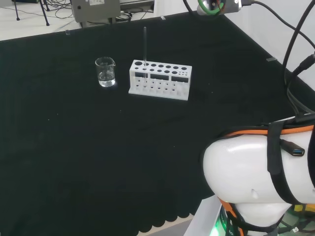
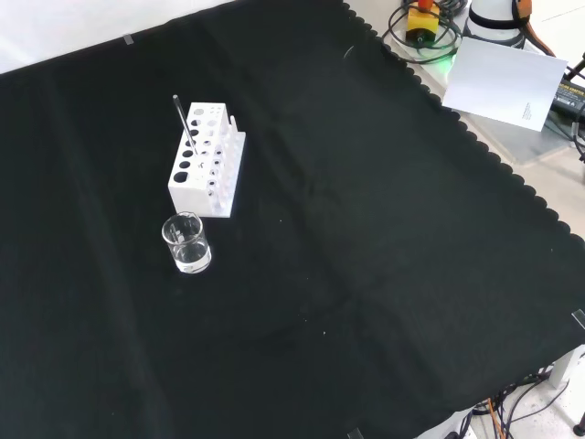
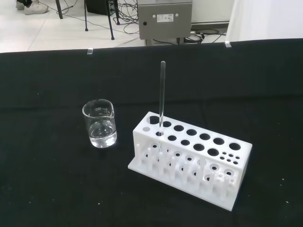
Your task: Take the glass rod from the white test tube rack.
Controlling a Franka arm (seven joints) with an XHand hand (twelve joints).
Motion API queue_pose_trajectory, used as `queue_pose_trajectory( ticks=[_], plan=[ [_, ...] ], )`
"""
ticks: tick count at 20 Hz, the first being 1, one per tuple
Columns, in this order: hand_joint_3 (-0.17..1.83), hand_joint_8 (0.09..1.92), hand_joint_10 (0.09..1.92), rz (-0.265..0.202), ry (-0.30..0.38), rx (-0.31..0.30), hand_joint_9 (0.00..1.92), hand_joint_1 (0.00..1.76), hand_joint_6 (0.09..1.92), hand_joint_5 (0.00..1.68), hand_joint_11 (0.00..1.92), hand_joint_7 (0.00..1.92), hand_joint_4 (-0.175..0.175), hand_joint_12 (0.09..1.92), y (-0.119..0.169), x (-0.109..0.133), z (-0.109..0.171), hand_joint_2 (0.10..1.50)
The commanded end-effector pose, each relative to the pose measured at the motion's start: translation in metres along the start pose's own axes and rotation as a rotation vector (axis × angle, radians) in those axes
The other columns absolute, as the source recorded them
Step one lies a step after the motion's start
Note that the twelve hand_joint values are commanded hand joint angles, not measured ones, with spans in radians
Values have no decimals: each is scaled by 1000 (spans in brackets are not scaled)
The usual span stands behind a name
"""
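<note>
Starting at upper left of the head view: picking up a beaker with a little clear liquid at the bottom, standing just beside the rack but not touching it. Moving right to the rack itself, white, with rows of round holes on top. Spotting the rod planted upright in a hole at the rack's beaker end, poking well above the top, with nothing touching it. Sliding on to lower right of the frame: the big white arm link, well apart from the rack.

Over to the front view, upper left of the frame: rod toward the near end of the rack, leaning slightly toward the frame's left, with the beaker just below the rack's near end.

From the wrist camera: rod near the middle of the picture, rising from the rack, beaker next to it, all some way off from the camera. As for the hand and where the rod lies against it: cannot tell, and cannot tell its state either.

Now the surface: black cloth, wrinkled, with a scalloped hem in the front view. Beyond it, a grey box, cables on a pale floor, and a white sheet at upper right of the front view.
</note>
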State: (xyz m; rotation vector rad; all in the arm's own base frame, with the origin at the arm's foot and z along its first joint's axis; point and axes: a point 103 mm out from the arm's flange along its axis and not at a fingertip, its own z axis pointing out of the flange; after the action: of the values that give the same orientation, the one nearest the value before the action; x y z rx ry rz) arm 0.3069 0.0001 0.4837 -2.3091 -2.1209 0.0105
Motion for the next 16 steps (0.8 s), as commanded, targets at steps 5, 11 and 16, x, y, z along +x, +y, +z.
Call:
queue_pose_trajectory(
  ticks=[5,11,16],
  plan=[
    [492,315,571,11,-22,-17,15,624,87,5,15,7,-145,981,0,0,1,891],
    [466,322,581,13,-26,-9,0,617,87,0,0,0,-146,979,5,0,2,907],
    [429,426,810,13,-17,-14,9,612,87,18,0,0,-150,1253,20,-2,3,926]
  ],
)
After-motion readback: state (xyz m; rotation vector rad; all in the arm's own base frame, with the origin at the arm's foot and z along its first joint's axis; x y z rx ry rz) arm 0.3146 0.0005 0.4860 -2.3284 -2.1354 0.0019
